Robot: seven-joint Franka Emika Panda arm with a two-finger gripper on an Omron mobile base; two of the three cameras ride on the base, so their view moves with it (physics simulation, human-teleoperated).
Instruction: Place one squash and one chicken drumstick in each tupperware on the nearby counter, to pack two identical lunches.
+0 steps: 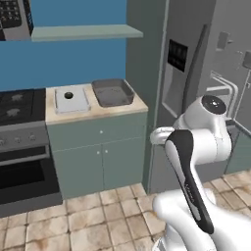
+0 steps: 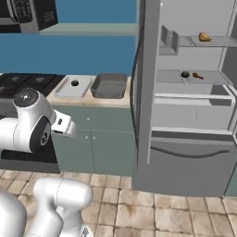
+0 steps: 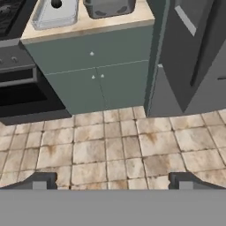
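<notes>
In the left base view I see the counter (image 1: 122, 109) left of center, with the pale tupperware (image 1: 71, 99) and the dark tupperware (image 1: 113, 92) side by side on it. One squash (image 1: 68, 95) sits inside the pale one. The stove (image 1: 22, 105) is at the left edge, a shelf (image 1: 86, 32) and microwave (image 1: 14, 18) at the upper left. My arm (image 1: 193, 162) fills the lower right, in front of the fridge (image 1: 176, 73).

In the right base view the counter (image 2: 88, 99) lies left of center. The pale tupperware (image 2: 74, 86) holds the squash (image 2: 74, 84), and the dark tupperware (image 2: 109, 86) stands just beside it. The fridge (image 2: 185, 139) stands open at right. On its upper shelf, in the upper right, lies a golden drumstick (image 2: 203, 37); on the shelf below, a second squash (image 2: 185, 74) and a reddish drumstick (image 2: 198, 76) lie near each other.

In the hand view the jaws (image 3: 113, 181) at the bottom are spread wide with nothing between them, over the tiled floor (image 3: 114, 145). The counter (image 3: 88, 27) runs along the top, with the pale tupperware (image 3: 44, 17), squash (image 3: 56, 3) and dark tupperware (image 3: 109, 7) cut by the upper edge.
</notes>
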